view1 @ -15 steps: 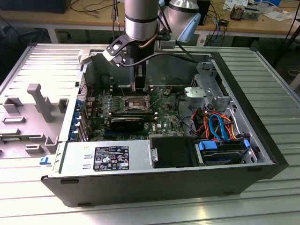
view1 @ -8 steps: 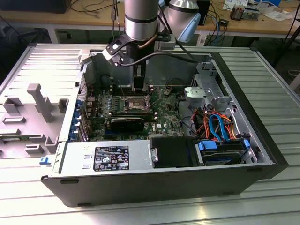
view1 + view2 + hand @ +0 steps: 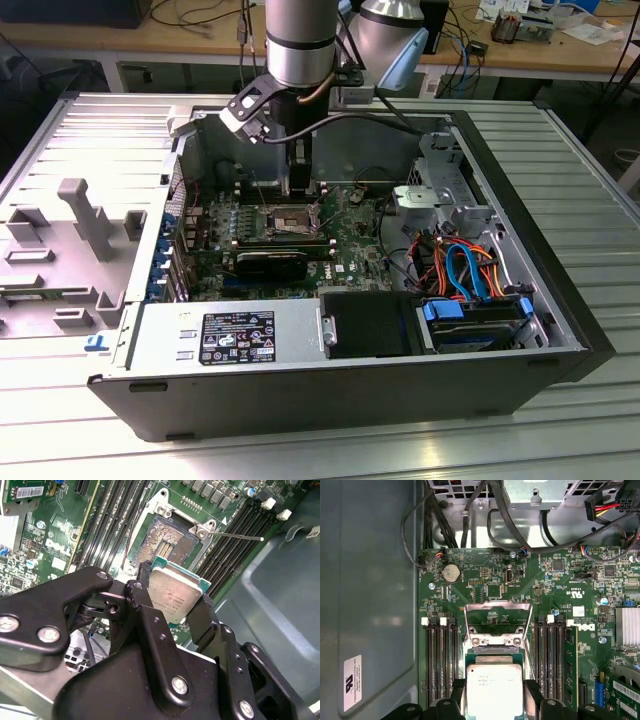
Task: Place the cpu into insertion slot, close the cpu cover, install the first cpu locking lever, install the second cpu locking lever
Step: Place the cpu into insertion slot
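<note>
Currently the gripper is clasping the cpu by two opposite edges, clear of the insertion slot. The slot is lying bare inside the computer case, at about twelve o'clock of the power supply in the exterior view. The cpu cover is standing raised. The square chip's metal top is facing the wrist cameras.

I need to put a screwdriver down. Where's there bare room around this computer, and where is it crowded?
Bare ribbed table lies at the exterior view's right of the case, and a strip along its near side. Inside, cables crowd the drive cage side; the gripper holds the cpu near the insertion slot.
</note>
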`<state>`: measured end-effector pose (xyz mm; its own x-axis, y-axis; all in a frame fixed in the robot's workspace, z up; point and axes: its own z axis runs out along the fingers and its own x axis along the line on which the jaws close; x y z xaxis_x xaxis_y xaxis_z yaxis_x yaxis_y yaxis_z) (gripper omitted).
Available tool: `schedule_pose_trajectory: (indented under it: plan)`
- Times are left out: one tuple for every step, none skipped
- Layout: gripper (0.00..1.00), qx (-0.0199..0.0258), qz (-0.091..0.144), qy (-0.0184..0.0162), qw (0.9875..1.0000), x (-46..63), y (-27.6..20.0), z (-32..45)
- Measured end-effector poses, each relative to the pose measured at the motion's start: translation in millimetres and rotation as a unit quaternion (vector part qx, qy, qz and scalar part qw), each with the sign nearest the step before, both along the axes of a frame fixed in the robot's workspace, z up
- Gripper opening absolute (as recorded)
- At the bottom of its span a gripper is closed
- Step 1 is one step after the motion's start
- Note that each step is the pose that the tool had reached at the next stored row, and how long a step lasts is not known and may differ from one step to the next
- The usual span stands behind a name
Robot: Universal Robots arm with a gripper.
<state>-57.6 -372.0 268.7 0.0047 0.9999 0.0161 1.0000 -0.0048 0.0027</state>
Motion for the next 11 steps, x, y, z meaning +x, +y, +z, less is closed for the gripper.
schedule_pose_trajectory:
  plan:
    - [0.55,0.0000,0.000,0.0000,1.0000,0.0,0.0,0.0]
    - [0.55,0.0000,0.000,0.0000,1.0000,0.0,0.0,0.0]
    - [0.55,0.0000,0.000,0.0000,1.0000,0.0,0.0,0.0]
    - [0.55,0.0000,0.000,0.0000,1.0000,0.0,0.0,-0.2]
    - [0.55,0.0001,0.000,-0.0001,1.0000,-0.1,0.0,-0.5]
    - [0.55,0.0001,0.000,0.0000,1.0000,-0.7,0.0,-0.9]
    - [0.55,0.0000,0.000,0.0000,1.0000,-1.3,0.0,-1.0]
    - [0.55,0.0000,0.000,0.0000,1.0000,-2.2,0.0,-1.3]
    - [0.55,0.0001,0.000,0.0000,1.0000,-3.5,0.0,-1.8]
    - [0.55,0.0001,0.000,-0.0001,1.0000,-4.4,0.0,-2.3]
    - [0.55,0.0001,0.000,-0.0001,1.0000,-5.9,0.0,-3.3]
